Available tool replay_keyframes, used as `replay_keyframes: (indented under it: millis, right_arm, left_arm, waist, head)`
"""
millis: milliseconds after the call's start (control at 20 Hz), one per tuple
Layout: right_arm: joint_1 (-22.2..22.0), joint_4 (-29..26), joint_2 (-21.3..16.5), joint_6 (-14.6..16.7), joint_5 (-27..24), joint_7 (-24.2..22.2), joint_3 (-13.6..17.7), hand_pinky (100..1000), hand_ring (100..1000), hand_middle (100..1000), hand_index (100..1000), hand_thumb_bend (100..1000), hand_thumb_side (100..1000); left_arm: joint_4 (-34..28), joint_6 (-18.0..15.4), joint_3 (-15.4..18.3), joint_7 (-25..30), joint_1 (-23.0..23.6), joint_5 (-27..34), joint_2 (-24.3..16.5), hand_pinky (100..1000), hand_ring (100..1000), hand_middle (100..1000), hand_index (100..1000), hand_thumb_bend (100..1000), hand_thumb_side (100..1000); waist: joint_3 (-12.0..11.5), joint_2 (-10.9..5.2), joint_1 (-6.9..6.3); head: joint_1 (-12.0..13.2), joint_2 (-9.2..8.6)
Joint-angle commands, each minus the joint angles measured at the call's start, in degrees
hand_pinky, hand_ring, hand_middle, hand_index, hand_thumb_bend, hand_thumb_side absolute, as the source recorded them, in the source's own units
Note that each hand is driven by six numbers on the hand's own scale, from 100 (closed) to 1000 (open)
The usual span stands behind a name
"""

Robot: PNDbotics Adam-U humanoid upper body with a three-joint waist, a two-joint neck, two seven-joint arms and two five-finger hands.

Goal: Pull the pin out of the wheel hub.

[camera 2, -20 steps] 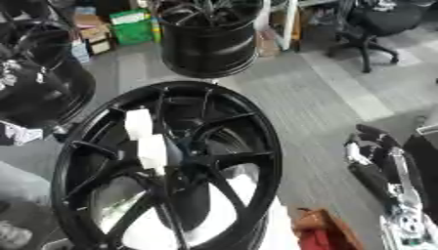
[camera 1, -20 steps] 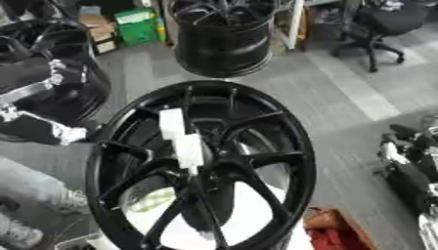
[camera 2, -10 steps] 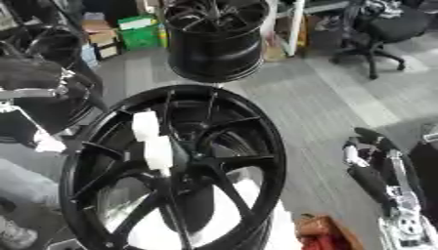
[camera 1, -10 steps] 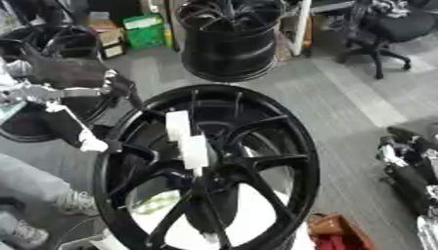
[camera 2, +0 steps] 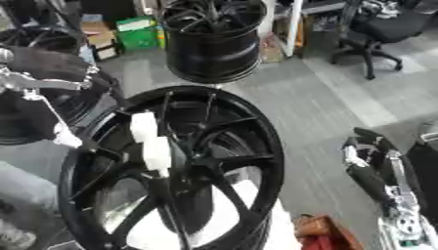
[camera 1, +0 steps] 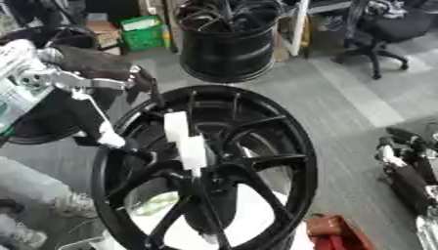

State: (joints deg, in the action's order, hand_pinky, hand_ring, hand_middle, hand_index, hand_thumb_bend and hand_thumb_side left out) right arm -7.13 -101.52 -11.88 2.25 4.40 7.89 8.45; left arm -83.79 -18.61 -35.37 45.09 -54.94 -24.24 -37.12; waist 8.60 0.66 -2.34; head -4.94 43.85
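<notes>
Fingers of the left hand (camera 1: 90,105) reached to the right, part open and bent, one pale tip down at the upper-left rim of the big black spoked wheel hub (camera 1: 256,127). White blocky pin (camera 1: 186,146) stood in the hub's centre, untouched. Right hand (camera 2: 368,163) waited low right; its fingers' state I couldn't tell.

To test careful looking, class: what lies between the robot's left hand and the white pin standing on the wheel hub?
In the left eye view, only the wheel, its black rim and spokes, lies between the left hand and the pin.
</notes>
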Motion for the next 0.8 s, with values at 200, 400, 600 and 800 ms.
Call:
replay_keyframes:
  millis: [200,400,600,800]
  right_arm:
    - [0.5,-0.5,-0.7,0.1,0.0,-0.1,0.0,640,525,643,784,100,346]
    - [0.7,-0.5,-0.7,0.1,-0.1,-0.3,-0.1,640,525,643,784,100,346]
    - [0.8,-0.5,-0.6,0.1,-0.1,-0.3,-0.2,640,524,643,784,100,346]
    - [0.9,-0.5,-0.6,0.2,-0.1,-0.5,-0.3,640,524,642,783,100,346]
  left_arm:
    - [0.1,-0.7,2.2,6.8,-2.1,-0.7,1.3,667,588,781,867,503,507]
    - [1.4,-1.1,1.9,6.9,-2.3,-3.0,3.0,658,582,786,868,499,507]
    - [2.5,-1.5,1.7,6.9,-2.3,-5.1,4.5,647,571,788,867,482,492]
    - [3.8,-1.7,2.0,6.9,-2.3,-6.7,5.9,666,602,788,862,479,485]
  waist:
    - [0.3,-0.44,0.33]
    - [0.5,-0.41,0.41]
    - [0.7,-0.4,0.47]
    - [0.8,-0.38,0.56]
  head:
    - [0.4,0.27]
    - [0.5,0.27]
    - [0.6,0.27]
    - [0.7,0.27]
